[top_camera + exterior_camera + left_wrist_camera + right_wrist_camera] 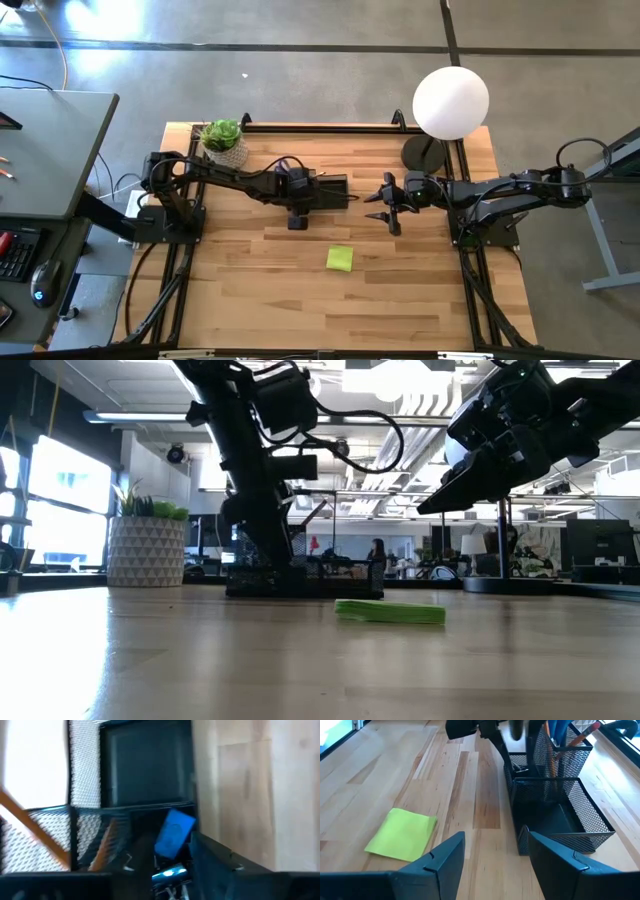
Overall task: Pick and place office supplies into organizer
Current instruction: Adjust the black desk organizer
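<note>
The black mesh organizer point(335, 190) stands at the table's middle, toward the far edge; orange pencils point(580, 737) lean in its taller section. My left gripper point(315, 200) slants down over the organizer's left end, open. Beside one of its fingers point(215, 865), a small blue piece point(174, 832) sits tilted inside the mesh walls. A yellow-green sticky note pad point(339, 259) lies flat on the wood, nearer the front. My right gripper point(390, 205) hovers open just right of the organizer, with nothing between its fingers point(445, 860). My left gripper stands open over the organizer, coming down at a slant from the table's left. The blue piece's lower edge point(165, 851) is right beside one finger; whether they touch I cannot tell.
A potted green plant point(222, 140) stands at the far left. At the far right are a lamp's white globe point(450, 100) and its black round base point(425, 152). Bare wood stretches across the near half around the pad.
</note>
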Motion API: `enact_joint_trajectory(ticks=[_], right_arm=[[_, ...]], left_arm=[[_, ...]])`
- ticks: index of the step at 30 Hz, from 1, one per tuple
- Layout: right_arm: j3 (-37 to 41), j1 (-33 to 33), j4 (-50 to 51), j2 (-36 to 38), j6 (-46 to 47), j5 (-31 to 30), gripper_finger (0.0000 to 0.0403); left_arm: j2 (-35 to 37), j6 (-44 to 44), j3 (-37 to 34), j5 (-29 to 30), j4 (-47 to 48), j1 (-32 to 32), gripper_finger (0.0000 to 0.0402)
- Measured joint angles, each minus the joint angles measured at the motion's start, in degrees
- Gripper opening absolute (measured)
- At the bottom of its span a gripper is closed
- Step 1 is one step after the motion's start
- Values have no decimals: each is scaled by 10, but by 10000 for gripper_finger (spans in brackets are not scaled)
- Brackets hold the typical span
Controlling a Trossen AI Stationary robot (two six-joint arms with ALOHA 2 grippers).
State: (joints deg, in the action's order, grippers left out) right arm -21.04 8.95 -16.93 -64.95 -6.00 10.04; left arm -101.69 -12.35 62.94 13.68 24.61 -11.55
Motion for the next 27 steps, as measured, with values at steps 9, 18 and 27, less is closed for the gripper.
enact_joint_trajectory(ticks=[9,18,27], right_arm=[[0,0,0,0,0,0,211],[0,0,4,0,0,0,211],[0,0,0,0,0,-1,211]], left_arm=[[-8,12,0,40,-13,0,144],[-1,16,-1,40,47,10,106],[63,24,0,27,59,39,62]])
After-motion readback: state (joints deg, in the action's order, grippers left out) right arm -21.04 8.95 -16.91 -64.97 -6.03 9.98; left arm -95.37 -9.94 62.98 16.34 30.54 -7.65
